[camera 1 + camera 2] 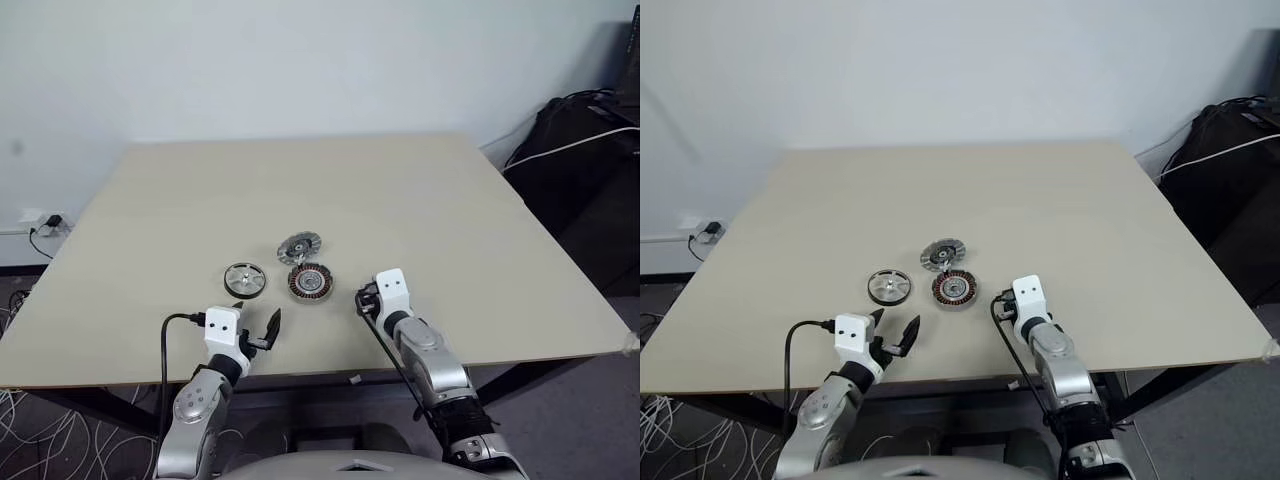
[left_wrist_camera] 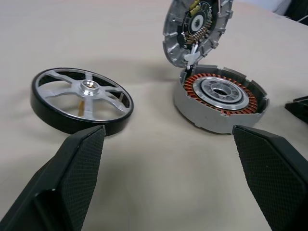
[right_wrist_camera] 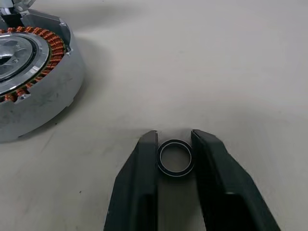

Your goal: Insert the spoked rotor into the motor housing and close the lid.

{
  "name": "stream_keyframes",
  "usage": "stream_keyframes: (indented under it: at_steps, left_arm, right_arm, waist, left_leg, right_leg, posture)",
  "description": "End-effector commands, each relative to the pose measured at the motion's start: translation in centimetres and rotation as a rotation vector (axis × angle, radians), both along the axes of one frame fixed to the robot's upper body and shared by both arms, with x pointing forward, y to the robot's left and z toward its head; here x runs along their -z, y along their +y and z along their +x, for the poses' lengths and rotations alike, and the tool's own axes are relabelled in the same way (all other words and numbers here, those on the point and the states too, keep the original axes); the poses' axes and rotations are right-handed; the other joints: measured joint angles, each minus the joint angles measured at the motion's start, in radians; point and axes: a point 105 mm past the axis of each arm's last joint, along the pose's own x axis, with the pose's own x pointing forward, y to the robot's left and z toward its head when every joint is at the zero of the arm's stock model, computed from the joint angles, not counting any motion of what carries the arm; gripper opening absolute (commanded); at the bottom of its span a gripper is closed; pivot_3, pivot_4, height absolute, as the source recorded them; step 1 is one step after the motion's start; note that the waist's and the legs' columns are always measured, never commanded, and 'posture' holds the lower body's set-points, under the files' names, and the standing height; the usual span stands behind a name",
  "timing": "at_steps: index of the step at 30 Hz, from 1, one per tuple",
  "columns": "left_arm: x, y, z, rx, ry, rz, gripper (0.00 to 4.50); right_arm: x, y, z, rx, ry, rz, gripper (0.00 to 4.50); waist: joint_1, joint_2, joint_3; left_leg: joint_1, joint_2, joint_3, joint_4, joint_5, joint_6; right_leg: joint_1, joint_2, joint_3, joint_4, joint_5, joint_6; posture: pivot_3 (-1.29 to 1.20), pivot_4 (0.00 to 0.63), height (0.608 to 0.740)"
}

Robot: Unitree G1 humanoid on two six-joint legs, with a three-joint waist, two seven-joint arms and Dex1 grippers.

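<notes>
Small ring [image 3: 175,157] between right tool [image 3: 174,144] fingers

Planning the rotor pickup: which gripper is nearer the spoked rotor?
Left. The left gripper sits open just in front of the spoked rotor; the right gripper, to the right of the motor housing, pinches a small ring.

Silver-grey forearms end in white boxy wrist blocks (each with two dark dots), black cables, black textured fingers [image 2: 82,173].

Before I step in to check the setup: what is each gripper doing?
Left gripper: open, empty.
Right gripper: closed on a small metal ring, beside the motor housing.
</notes>
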Motion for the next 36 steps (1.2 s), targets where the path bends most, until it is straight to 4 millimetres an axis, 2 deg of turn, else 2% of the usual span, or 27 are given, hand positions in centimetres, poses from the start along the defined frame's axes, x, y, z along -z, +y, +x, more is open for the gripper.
stream_keyframes:
  at_steps: [1, 3, 7, 11, 21, 36]
  left_arm:
    - [-1.0, 0.0, 0.6, 0.003, -0.052, -0.008, 4.5]
    - [-0.9, -0.1, 0.6, 0.006, -0.051, -0.008, 4.5]
    - [-0.8, -0.1, 0.6, 0.012, -0.047, -0.011, 4.5]
    - [-0.7, -0.2, 0.6, 0.016, -0.046, -0.015, 4.5]
    - [-0.6, -0.1, 0.3, 0.001, -0.041, -0.023, 4.5]
    - [-0.9, -0.4, 0.2, 0.001, -0.039, -0.037, 4.5]
  right_arm:
    - [-1.2, -0.5, 0.0, 0.018, -0.035, 0.011, 0.69]
    - [-2.3, 0.0, 0.0, -0.001, -0.069, 0.032, 0.69]
    - [-5.1, 2.4, 0.4, -0.098, -0.149, 0.062, 0.69]
    - [-6.2, 5.2, 0.7, -0.201, -0.169, 0.073, 0.69]
    - [-5.2, 10.1, 1.6, -0.356, -0.129, 0.046, 0.69]
    - [-4.0, 11.4, 2.7, -0.403, -0.102, 0.014, 0.69]
  waist:
    - [0.001, 0.0, 0.0]
    - [-0.001, 0.0, 0.0]
    - [-0.009, 0.001, 0.001]
    - [-0.013, 0.001, 0.001]
    - [-0.015, 0.001, 0.001]
    - [-0.019, 0.001, 0.001]
  left_leg:
    - [0.0, 0.0, 0.0, 0.0, 0.0, 0.0]
    - [0.0, 0.0, 0.0, 0.0, 0.0, 0.0]
    - [-0.001, 0.0, 0.001, -0.001, 0.0, 0.0]
    - [-0.001, 0.001, 0.001, -0.001, 0.0, 0.001]
    - [-0.002, 0.0, 0.001, -0.002, 0.001, 0.001]
    - [-0.002, 0.0, 0.001, -0.002, 0.001, 0.001]
  right_leg:
    - [0.0, 0.0, 0.0, 0.0, 0.0, 0.0]
    - [0.0, 0.0, 0.0, 0.0, 0.0, 0.0]
    - [-0.003, 0.001, 0.002, 0.001, 0.0, 0.0]
    - [-0.003, 0.001, 0.001, 0.001, 0.002, 0.004]
    - [-0.005, 0.001, 0.002, 0.001, 0.006, -0.001]
    - [-0.005, 0.002, 0.002, 0.001, 0.006, -0.001]
  posture:
    - [0.0, 0.0, 0.74]
    - [0.0, 0.0, 0.74]
    - [0.0, 0.0, 0.74]
    - [0.0, 0.0, 0.74]
    - [0.0, 0.0, 0.74]
    - [0.0, 0.0, 0.74]
